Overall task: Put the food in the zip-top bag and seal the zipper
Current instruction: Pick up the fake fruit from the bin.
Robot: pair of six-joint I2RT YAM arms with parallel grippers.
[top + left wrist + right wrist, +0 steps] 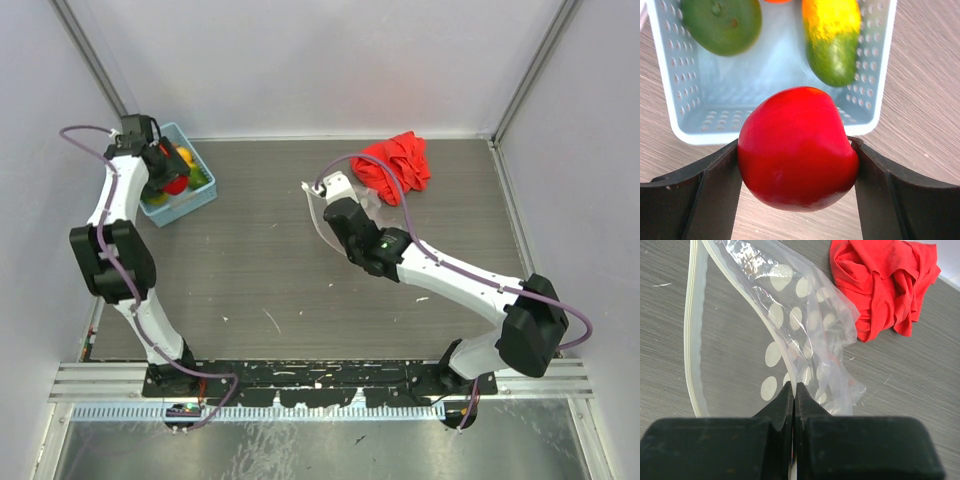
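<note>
Wearing white moulded shells along the long links of the left arm and the right arm, with bulky matte black housings sitting at each joint back from the tool. Trailing a thin purple cable in a loose loop behind each wrist, and glowing with a small green light on the black block just behind the right gripper. Ending on the left gripper in broad black fingers with raised ribs, and on the right in flat-faced black ones tapering forward from a squared black body.

basket far left, fruits inside | bag centre | cloth behind-right of bag
</note>
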